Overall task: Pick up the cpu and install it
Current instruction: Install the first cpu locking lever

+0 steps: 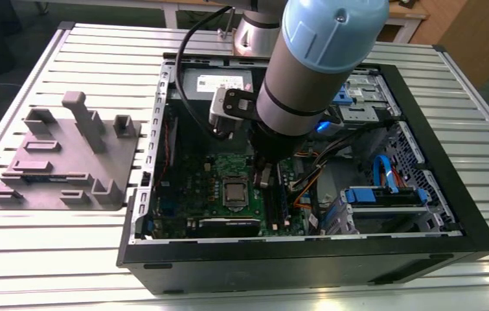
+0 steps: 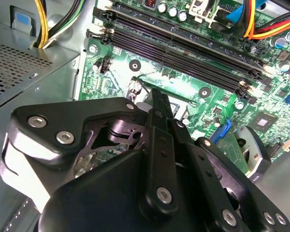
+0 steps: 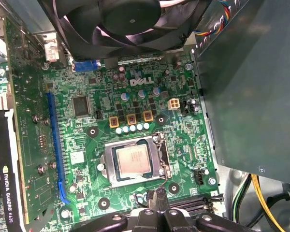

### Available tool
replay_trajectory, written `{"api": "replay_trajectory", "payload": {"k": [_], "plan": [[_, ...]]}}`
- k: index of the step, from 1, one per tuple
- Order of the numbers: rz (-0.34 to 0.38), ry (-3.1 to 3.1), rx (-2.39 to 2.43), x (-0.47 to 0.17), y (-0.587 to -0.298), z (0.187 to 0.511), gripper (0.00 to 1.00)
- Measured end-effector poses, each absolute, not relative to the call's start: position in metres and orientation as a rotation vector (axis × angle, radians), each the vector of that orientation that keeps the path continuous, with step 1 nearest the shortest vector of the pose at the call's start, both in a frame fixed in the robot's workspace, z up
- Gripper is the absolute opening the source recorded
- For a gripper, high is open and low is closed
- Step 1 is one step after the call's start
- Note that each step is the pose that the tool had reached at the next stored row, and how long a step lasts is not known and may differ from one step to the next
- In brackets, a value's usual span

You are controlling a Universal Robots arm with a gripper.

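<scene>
The cpu [image 3: 135, 162] is a square chip with a silver-grey top, lying flat in its socket on the green motherboard [image 3: 87, 140]. The metal socket frame surrounds it. In the exterior view the cpu [image 1: 236, 192] sits mid-board inside the open computer case [image 1: 451, 214]. My gripper [image 3: 158, 195] hovers just beside the socket's edge, toward the memory slots, with its fingers shut together and nothing between them. In the second wrist view the gripper [image 2: 157, 95] points at the socket corner, and its black body hides the chip. The gripper [image 1: 266, 178] hangs below the arm, to the exterior view's right of the cpu.
A grey fixture plate [image 1: 63, 162] lies on the slatted table at the exterior view's left. Inside the case are a black fan [image 3: 125, 24], a graphics card [image 3: 0, 169], the grey power supply box [image 3: 251, 96], memory slots [image 2: 183, 43], loose cables [image 1: 313, 181] and blue drive brackets [image 1: 383, 194].
</scene>
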State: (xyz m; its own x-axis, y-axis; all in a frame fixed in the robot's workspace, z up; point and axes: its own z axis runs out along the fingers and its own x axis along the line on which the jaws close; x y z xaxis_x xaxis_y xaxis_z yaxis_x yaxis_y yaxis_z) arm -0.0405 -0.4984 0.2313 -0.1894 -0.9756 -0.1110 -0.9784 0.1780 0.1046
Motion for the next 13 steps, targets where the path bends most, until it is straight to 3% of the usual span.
{"api": "replay_trajectory", "payload": {"k": [13], "plan": [[0.197, 2.368, -2.064, -0.0406, -0.4984, 0.2269, 0.11]]}}
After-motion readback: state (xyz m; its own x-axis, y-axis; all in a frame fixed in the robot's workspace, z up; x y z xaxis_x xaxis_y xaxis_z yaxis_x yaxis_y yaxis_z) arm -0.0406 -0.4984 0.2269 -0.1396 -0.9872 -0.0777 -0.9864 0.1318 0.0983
